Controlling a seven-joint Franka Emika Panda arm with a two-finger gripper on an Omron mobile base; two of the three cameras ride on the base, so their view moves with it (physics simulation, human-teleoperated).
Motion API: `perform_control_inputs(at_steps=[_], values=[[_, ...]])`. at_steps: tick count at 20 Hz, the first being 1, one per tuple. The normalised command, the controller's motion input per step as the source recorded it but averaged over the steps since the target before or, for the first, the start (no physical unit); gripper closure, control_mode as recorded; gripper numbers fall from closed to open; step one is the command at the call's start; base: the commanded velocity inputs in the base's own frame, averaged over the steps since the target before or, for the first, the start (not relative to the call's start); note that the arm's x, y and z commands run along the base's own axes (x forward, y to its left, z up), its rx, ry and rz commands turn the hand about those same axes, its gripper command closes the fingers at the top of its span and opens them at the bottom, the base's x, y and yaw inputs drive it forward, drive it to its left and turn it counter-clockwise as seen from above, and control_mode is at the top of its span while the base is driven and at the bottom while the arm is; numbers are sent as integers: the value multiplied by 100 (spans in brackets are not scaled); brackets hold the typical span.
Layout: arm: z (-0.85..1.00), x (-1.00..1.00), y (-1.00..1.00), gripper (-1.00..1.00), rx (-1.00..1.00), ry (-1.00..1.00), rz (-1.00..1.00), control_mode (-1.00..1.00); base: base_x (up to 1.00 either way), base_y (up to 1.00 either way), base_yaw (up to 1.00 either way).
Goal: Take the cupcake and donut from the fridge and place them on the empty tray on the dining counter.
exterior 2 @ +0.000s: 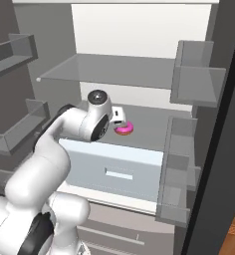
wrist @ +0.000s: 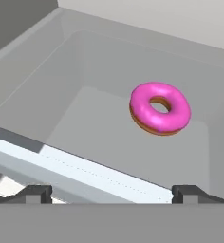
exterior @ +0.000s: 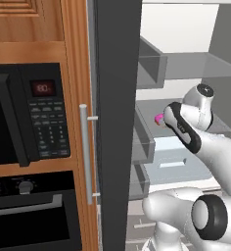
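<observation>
I find the fridge (exterior 2: pixel 139 40) standing open, its white interior and grey shelves exposed. The donut (wrist: pixel 159 107), pink-iced, lies flat on the grey shelf (wrist: pixel 85 133) just above the pale drawer (exterior 2: pixel 114 172), about midway between front and back. My gripper (wrist: pixel 111 192) is inside the fridge, short of the donut and not touching it; its jaws stand wide apart and hold nothing. In the left base view a microwave (exterior: pixel 27 112) sits in the wooden cabinet beside the door.
</observation>
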Motion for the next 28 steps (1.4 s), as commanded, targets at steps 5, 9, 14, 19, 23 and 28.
perform_control_inputs(at_steps=[5,9,14,19,23,28], values=[[-13,50,0,-100,0,0,1,-100,0,0,0],[-36,38,0,-100,0,-2,4,-100,0,0,0],[-29,45,0,-100,0,-1,4,-100,0,0,0],[-22,43,-7,-100,0,0,5,-100,0,0,0],[-16,32,-25,-100,0,0,3,-100,0,0,0],[-10,35,-18,-100,0,0,3,-100,0,0,0]])
